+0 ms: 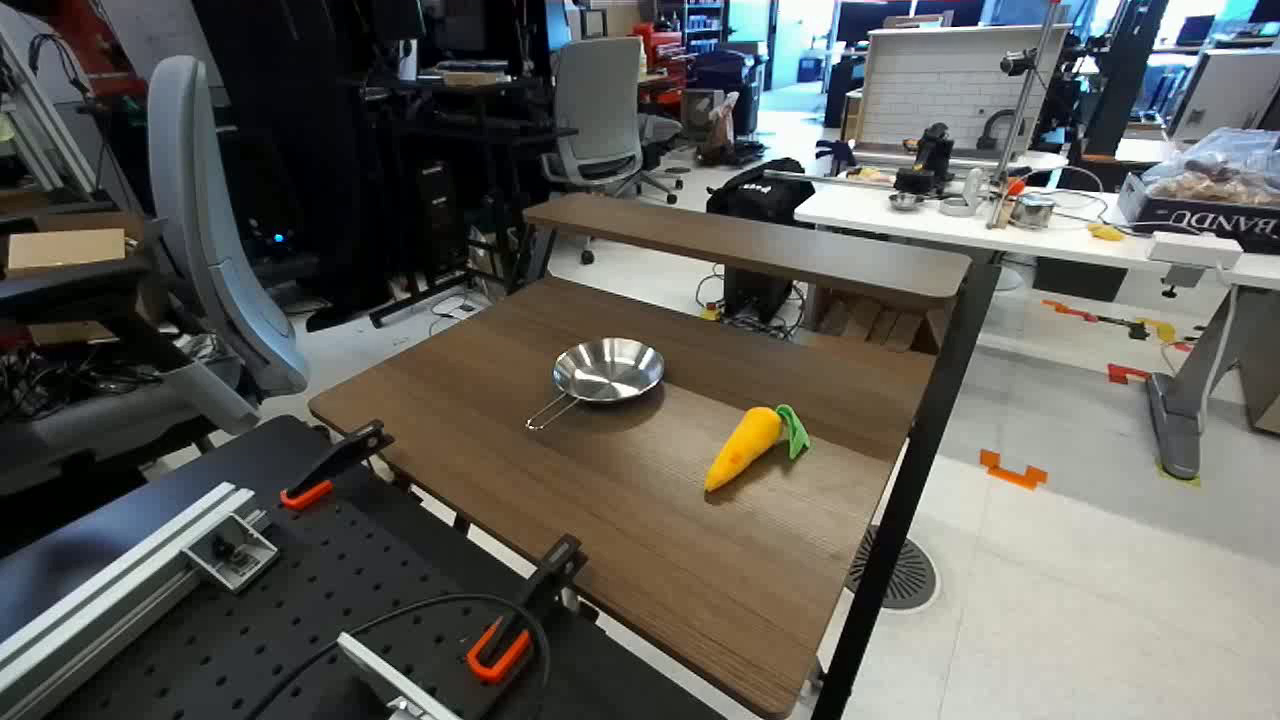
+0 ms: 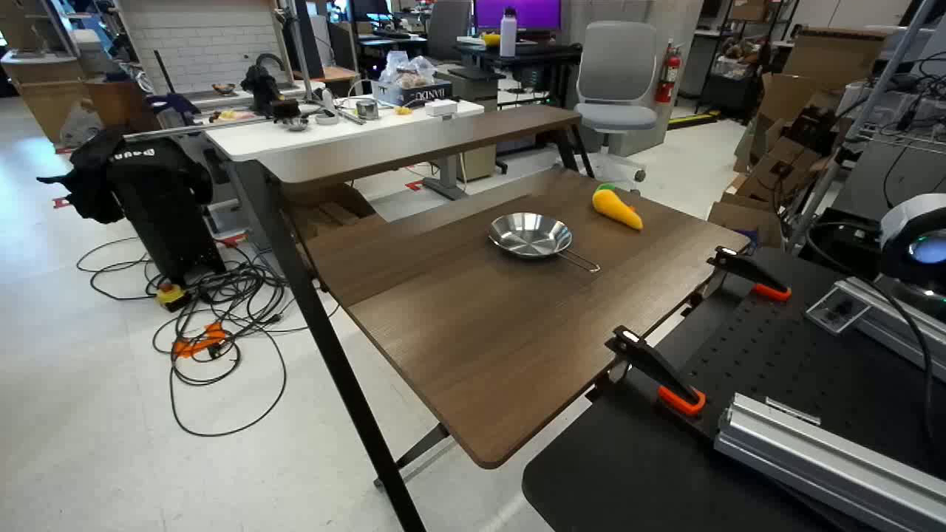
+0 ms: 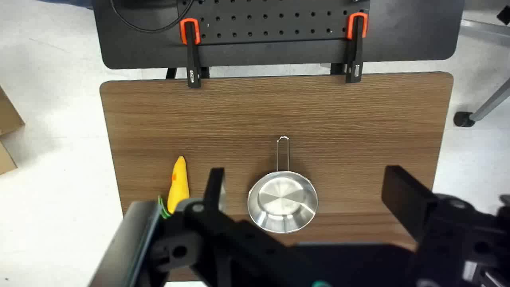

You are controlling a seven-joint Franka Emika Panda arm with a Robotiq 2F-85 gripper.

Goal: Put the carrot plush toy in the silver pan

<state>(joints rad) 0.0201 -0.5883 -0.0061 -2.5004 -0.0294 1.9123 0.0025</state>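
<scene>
The carrot plush toy [image 1: 743, 450] lies on its side on the brown table, an orange-yellow cone with a green tuft. It also shows in an exterior view [image 2: 616, 207] and in the wrist view [image 3: 179, 187], where a gripper part hides some of its tuft. The silver pan [image 1: 608, 371] stands upright and empty beside it, apart from it, with a thin wire handle. It also shows in an exterior view [image 2: 531, 235] and in the wrist view [image 3: 282, 201]. My gripper [image 3: 307, 181] is wide open and empty, high above the table; neither exterior view shows it.
The brown table [image 1: 480, 440] has a raised shelf [image 1: 750, 245] along its far side and a dark leg [image 1: 915, 480]. Black clamps with orange handles [image 3: 193, 56] [image 3: 356, 48] hold its near edge by a black perforated bench [image 3: 275, 52]. A cable [image 1: 400, 608] lies on that bench.
</scene>
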